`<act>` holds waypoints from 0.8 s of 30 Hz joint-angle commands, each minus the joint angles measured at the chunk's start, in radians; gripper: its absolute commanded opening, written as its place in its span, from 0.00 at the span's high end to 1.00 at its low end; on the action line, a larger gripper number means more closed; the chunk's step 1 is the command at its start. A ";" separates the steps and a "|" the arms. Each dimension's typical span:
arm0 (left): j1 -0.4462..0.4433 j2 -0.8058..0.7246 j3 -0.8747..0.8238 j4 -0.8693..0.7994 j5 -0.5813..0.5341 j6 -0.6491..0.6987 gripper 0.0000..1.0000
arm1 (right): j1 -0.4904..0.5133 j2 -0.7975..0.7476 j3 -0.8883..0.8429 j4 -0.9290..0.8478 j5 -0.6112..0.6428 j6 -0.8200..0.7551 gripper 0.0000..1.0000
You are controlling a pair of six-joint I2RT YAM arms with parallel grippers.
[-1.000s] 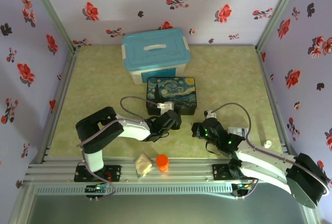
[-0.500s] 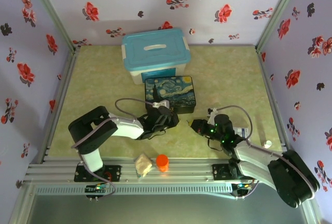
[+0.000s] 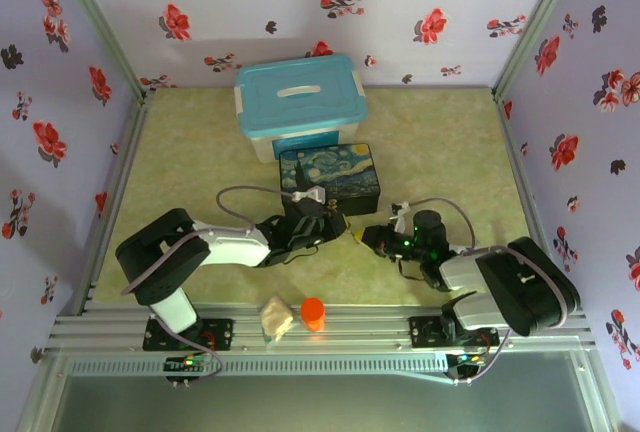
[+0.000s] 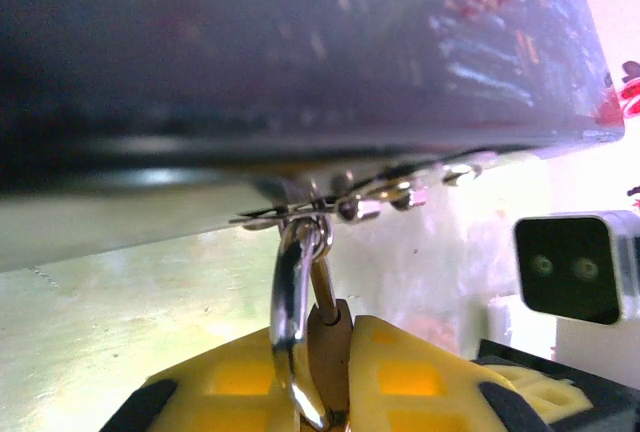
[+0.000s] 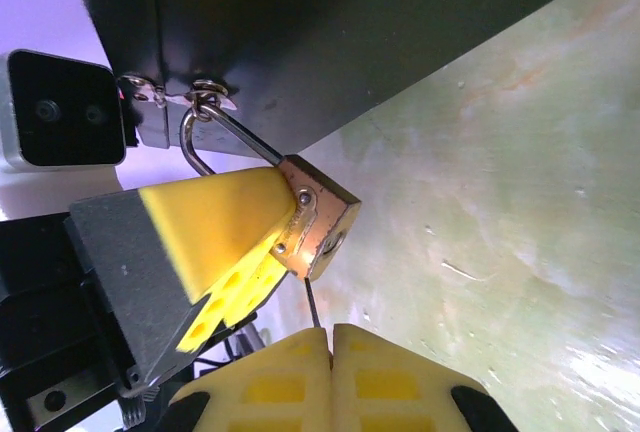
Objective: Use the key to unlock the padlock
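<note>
left arm (image 3: 235, 245) lies low, reaching in from the left of the painted box (image 3: 330, 174) toward its near edge. orange cylinder (image 3: 313, 312) stands well in front of the box by the rail, with a beige lump (image 3: 275, 319) just left of it. left gripper (image 4: 330, 357) sits just in front of the box's near edge, yellow fingers (image 5: 215, 217) clamped on the padlock (image 5: 322, 224) body. padlock hangs off the box's front: silver shackle (image 4: 290, 302) is threaded through the box clasp (image 4: 335, 207), body tilted away from the box, keyhole (image 5: 335, 242) facing the right side. key (image 5: 311, 304) is a thin dark shaft on the padlock's far side from the box, tip at the body's lower edge beside the keyhole, not inserted; can't tell if touching. right gripper (image 5: 331, 342) is off the box's near-right corner, pads closed tight, pinching the key.
</note>
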 commanded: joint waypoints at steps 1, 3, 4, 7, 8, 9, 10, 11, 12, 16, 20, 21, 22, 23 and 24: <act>0.013 -0.045 0.004 0.063 0.014 -0.015 1.00 | -0.007 0.048 0.023 0.121 -0.057 0.038 1.00; 0.013 -0.048 0.006 0.052 0.013 -0.007 1.00 | -0.007 0.063 0.018 0.144 -0.052 0.043 1.00; 0.014 -0.048 0.004 0.053 0.014 -0.010 1.00 | -0.007 0.065 0.019 0.140 -0.047 0.041 1.00; 0.014 -0.048 0.000 0.068 0.012 -0.014 1.00 | -0.007 0.070 0.019 0.134 -0.037 0.036 1.00; 0.014 -0.048 0.000 0.069 0.013 -0.016 1.00 | -0.007 0.071 0.022 0.131 -0.038 0.034 1.00; 0.014 -0.050 0.000 0.071 0.012 -0.016 1.00 | -0.007 0.073 0.022 0.128 -0.039 0.035 1.00; 0.014 -0.052 0.000 0.068 0.011 -0.015 1.00 | -0.008 0.074 0.022 0.125 -0.039 0.032 1.00; 0.016 -0.053 0.001 0.061 0.012 -0.016 1.00 | -0.009 0.073 0.022 0.114 -0.038 0.030 1.00; 0.017 -0.054 0.000 0.060 0.012 -0.018 1.00 | -0.011 0.070 0.018 0.105 -0.033 0.024 1.00; 0.018 -0.059 -0.007 0.065 0.006 -0.020 1.00 | -0.026 0.033 0.002 0.027 0.007 -0.005 1.00; 0.019 -0.065 0.004 0.040 -0.005 -0.009 1.00 | -0.026 -0.015 0.003 -0.038 0.030 -0.031 1.00; 0.018 -0.064 0.004 0.044 -0.005 -0.014 1.00 | -0.025 -0.018 0.007 -0.038 0.025 -0.030 1.00; 0.019 -0.063 0.003 0.053 -0.005 -0.020 1.00 | -0.027 -0.022 0.012 -0.040 0.018 -0.028 1.00; 0.019 -0.059 0.004 0.062 -0.004 -0.025 1.00 | -0.027 -0.024 0.016 -0.037 0.008 -0.027 1.00; 0.018 -0.057 0.004 0.067 -0.003 -0.030 1.00 | -0.027 -0.025 0.019 -0.032 0.004 -0.024 1.00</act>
